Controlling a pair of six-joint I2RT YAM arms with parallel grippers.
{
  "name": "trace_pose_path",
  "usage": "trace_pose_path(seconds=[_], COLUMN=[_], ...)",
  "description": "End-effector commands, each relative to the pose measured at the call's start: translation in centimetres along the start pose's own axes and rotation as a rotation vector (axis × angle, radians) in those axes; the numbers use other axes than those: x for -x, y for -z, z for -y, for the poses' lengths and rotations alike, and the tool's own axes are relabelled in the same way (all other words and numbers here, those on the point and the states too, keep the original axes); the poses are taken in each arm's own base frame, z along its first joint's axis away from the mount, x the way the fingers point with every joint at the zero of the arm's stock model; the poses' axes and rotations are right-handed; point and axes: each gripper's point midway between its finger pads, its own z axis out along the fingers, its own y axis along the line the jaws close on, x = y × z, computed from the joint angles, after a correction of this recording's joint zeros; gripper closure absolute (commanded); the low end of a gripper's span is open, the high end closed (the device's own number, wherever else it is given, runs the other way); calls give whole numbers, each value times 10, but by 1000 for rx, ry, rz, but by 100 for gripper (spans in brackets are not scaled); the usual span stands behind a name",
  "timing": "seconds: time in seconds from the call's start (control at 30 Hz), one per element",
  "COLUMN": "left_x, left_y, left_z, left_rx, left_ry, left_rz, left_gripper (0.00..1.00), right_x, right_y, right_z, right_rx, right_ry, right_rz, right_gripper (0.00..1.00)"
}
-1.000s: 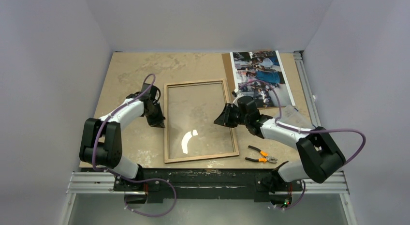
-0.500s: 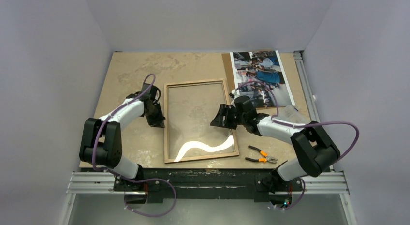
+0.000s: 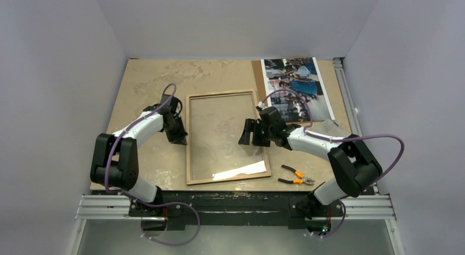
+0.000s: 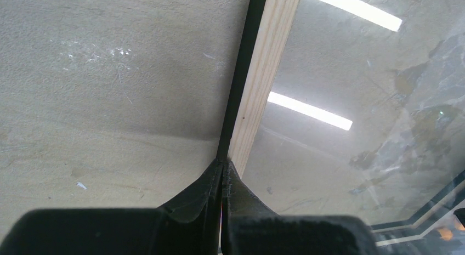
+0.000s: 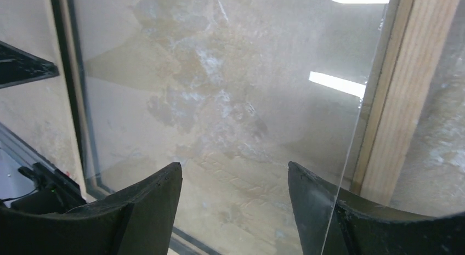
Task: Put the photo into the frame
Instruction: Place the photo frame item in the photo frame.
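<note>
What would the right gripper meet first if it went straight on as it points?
Most likely the clear pane of the frame: it fills the view ahead of the right gripper. The gap is hard to judge.

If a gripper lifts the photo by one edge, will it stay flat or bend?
It would probably bend: the photo looks like a thin sheet lying quite flat. It is likely light, so a push may simply slide it. Its low edge could be hard to catch.
</note>
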Motion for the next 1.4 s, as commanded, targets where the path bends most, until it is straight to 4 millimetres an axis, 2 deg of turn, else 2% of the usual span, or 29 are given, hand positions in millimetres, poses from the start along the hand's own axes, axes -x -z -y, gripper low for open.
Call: trace_pose_path(seconds=[0.0, 0.17, 0.6, 0.97, 1.37], left_x=[0, 0, 0, 0, 0], left_y=[-7, -7, -7, -7, -7], left_z=[-1, -1, -1, -1, -1], left_rx=[8, 8, 9, 9, 13], left_ry=[-29, -29, -28, -29, -21], left_rz=[-11, -11, -13, -13, -14], left_gripper=[99, 99, 100, 100, 99], right_x=[16, 18, 17, 13, 12], right_y=[8, 11, 12, 16, 17], right_z=[4, 10, 7, 16, 25], right_rx=[-85, -128, -141, -305, -383], right_ry=[43, 50, 89, 171, 191], right_rz=[52, 59, 52, 50, 38], right_gripper=[28, 26, 25, 25, 24])
